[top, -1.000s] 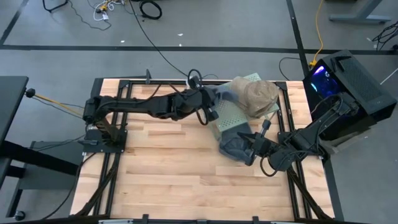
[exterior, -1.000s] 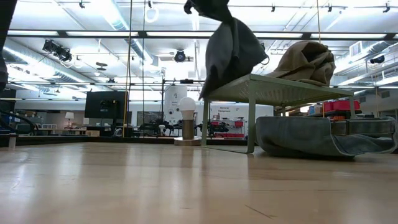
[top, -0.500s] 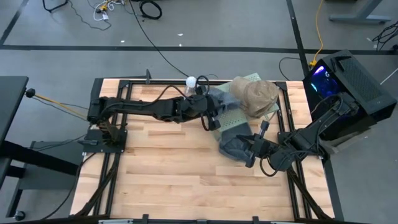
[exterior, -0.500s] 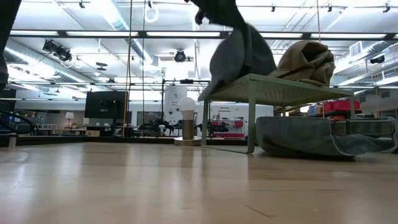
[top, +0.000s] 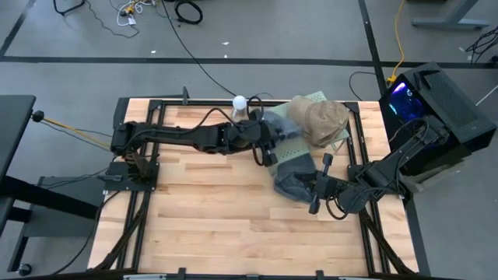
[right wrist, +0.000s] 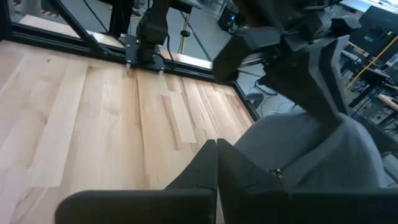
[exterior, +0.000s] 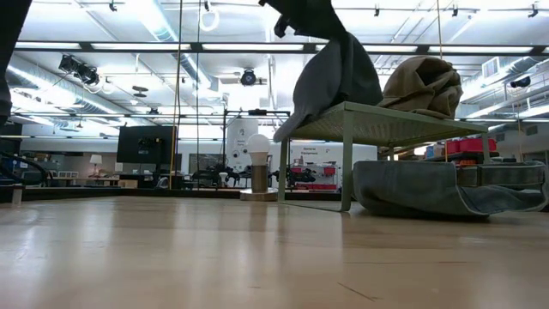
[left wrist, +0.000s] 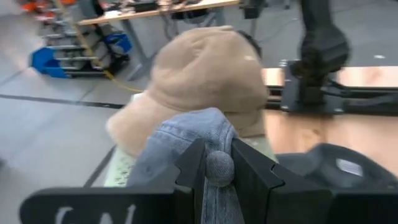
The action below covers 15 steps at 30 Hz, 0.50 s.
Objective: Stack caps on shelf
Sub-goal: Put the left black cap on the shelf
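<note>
Left wrist view: hand (left wrist: 216, 169) pinching blue-grey cap (left wrist: 186, 134)

The left end effector (exterior: 296, 10) is cut off by the top edge in the low view. The blue cap (left wrist: 186, 140) it pinches hides part of the tan cap (left wrist: 208, 78) and most of the shelf (left wrist: 121, 169). The right end effector (top: 313, 204) hides part of the grey cap (top: 292, 180) on the tabletop.

Blue-grey caps (top: 282, 124): two. Tan cap (top: 323, 118): one. Shelf (exterior: 386, 124): one.
</note>
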Each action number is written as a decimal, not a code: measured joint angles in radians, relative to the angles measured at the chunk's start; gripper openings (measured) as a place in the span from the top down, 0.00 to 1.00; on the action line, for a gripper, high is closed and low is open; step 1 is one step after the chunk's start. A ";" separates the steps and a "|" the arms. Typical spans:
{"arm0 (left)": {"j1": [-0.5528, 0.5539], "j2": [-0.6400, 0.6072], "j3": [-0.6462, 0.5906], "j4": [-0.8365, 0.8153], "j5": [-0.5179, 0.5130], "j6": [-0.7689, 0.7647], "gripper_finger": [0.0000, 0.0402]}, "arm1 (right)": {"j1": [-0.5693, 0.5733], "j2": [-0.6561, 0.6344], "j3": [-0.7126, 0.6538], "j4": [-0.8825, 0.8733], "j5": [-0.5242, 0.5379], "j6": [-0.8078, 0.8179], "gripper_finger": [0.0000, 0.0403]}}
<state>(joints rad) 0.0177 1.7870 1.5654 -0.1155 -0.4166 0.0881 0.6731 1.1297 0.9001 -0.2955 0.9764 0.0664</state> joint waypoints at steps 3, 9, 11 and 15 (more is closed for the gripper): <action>-0.001 0.000 0.000 0.000 0.039 -0.001 0.81 | 0.000 0.000 0.000 0.011 0.000 -0.001 0.99; -0.002 0.000 0.000 -0.001 0.037 -0.001 0.81 | 0.000 0.000 0.000 0.012 0.001 -0.003 0.99; -0.002 0.000 0.000 -0.003 0.038 -0.001 0.81 | 0.000 0.000 0.000 0.012 -0.001 -0.002 0.99; -0.002 0.000 0.000 -0.011 0.062 -0.030 0.80 | 0.000 0.000 0.000 0.011 -0.001 -0.002 0.99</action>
<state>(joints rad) 0.0154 1.7870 1.5654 -0.1265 -0.3549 0.0580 0.6730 1.1297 0.9001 -0.2840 0.9752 0.0639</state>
